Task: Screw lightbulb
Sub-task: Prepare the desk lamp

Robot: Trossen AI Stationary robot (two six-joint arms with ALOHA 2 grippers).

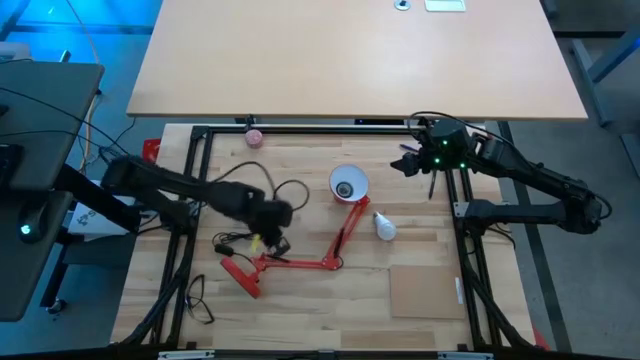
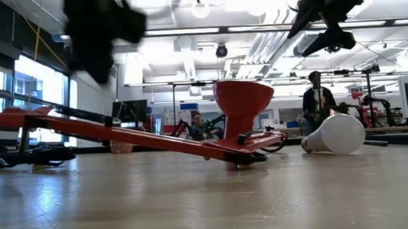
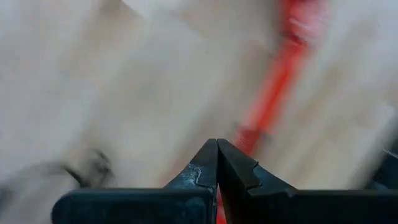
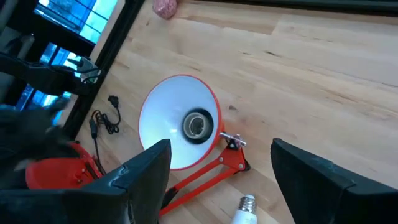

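Observation:
The red lamp (image 1: 330, 262) lies on the wooden table, its base (image 1: 240, 272) at the near left. Its shade (image 1: 348, 185) opens upward and shows an empty socket (image 4: 198, 124). The white lightbulb (image 1: 385, 226) lies on its side on the table right of the lamp's arm, its screw base (image 4: 247, 201) toward the shade. My left gripper (image 1: 272, 228) is shut and hovers above the lamp's arm near the base, holding nothing (image 3: 217, 144). My right gripper (image 4: 221, 168) stands open high over the far right, looking down at the shade and the lightbulb (image 2: 336, 135).
A pink ball (image 1: 253, 137) lies at the far edge. The lamp's black cord (image 1: 290, 190) lies bundled by its base, with more cord at the near left (image 1: 200, 298). A thin wooden panel (image 1: 425, 290) lies near right. Black frame rails (image 1: 462, 250) edge the table. People (image 2: 316, 97) are in the room behind.

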